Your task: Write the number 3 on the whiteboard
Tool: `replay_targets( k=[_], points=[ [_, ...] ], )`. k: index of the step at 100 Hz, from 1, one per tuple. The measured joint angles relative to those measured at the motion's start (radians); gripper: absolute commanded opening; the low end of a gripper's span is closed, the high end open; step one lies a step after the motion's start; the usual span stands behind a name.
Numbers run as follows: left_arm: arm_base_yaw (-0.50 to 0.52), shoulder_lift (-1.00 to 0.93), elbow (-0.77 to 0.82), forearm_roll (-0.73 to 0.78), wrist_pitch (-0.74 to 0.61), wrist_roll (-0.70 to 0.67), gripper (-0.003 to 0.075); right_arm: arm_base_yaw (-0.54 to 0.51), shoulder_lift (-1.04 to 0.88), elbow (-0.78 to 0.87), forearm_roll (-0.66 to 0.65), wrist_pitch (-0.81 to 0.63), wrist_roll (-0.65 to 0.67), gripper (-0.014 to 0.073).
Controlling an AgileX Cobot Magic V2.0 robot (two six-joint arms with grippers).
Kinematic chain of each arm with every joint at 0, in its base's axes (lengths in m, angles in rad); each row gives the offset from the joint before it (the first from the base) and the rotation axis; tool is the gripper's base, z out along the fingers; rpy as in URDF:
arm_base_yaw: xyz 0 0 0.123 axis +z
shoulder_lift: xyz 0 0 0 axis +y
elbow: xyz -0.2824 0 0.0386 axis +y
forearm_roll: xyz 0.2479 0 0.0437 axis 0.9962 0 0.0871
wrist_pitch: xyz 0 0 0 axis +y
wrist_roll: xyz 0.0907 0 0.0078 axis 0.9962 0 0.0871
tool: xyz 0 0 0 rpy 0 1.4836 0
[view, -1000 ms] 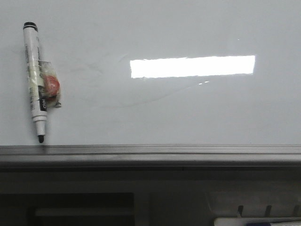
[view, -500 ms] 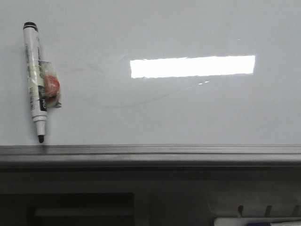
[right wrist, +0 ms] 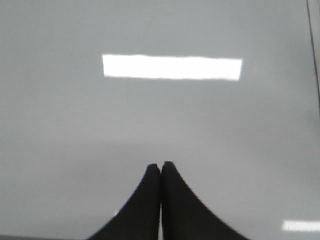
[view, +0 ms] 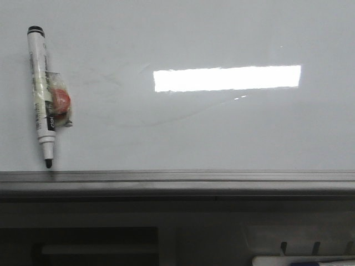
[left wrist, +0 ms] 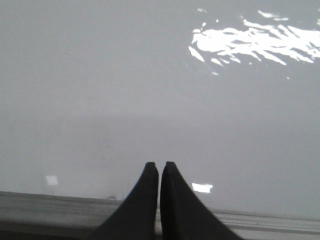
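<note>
The whiteboard (view: 222, 133) fills the front view, glossy white with a bright rectangular reflection and faint grey smudges; no black number 3 shows on it. A white marker (view: 41, 94) with a black uncapped tip lies at the left, tip toward the grey edge rail (view: 177, 178), with an orange-red piece taped to its side. My left gripper (left wrist: 160, 164) is shut and empty over the board near the rail. My right gripper (right wrist: 161, 164) is shut and empty over bare board. Neither gripper shows in the front view.
Below the rail in the front view is a dark shelf area with a white tray-like object (view: 302, 260) at the lower right. The board's right edge (right wrist: 314, 45) shows in the right wrist view.
</note>
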Motion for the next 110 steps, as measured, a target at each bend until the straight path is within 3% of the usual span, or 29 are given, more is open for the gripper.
replay_targets(
  k=[18, 35, 59, 74, 98, 103, 110],
  points=[
    [0.000, 0.000, 0.000, 0.000, -0.023, 0.000, -0.0021, 0.000, 0.000, 0.000, 0.000, -0.096, 0.000, -0.0048],
    [0.000, 0.000, 0.000, -0.001, -0.060, 0.000, -0.0021, 0.000, 0.000, 0.000, 0.000, -0.096, 0.000, -0.0047],
    [0.000, 0.000, 0.000, -0.062, -0.148, 0.000, -0.0021, 0.000, 0.000, -0.002, 0.128, 0.076, 0.000, -0.0047],
    [0.000, 0.016, -0.033, -0.119, -0.053, -0.006, -0.0021, 0.000, 0.086, -0.052, 0.181, 0.143, 0.000, -0.0047],
    [0.000, 0.185, -0.260, -0.131, 0.031, 0.000, -0.0019, 0.000, 0.311, -0.182, 0.225, 0.247, 0.000, -0.0047],
    [0.000, 0.218, -0.288, -0.131, 0.038, 0.038, 0.0000, 0.000, 0.336, -0.186, 0.232, 0.252, 0.000, -0.0047],
    [-0.002, 0.259, -0.309, -0.142, 0.048, 0.121, 0.0102, 0.000, 0.354, -0.186, 0.240, 0.254, 0.000, -0.0048]
  ],
)
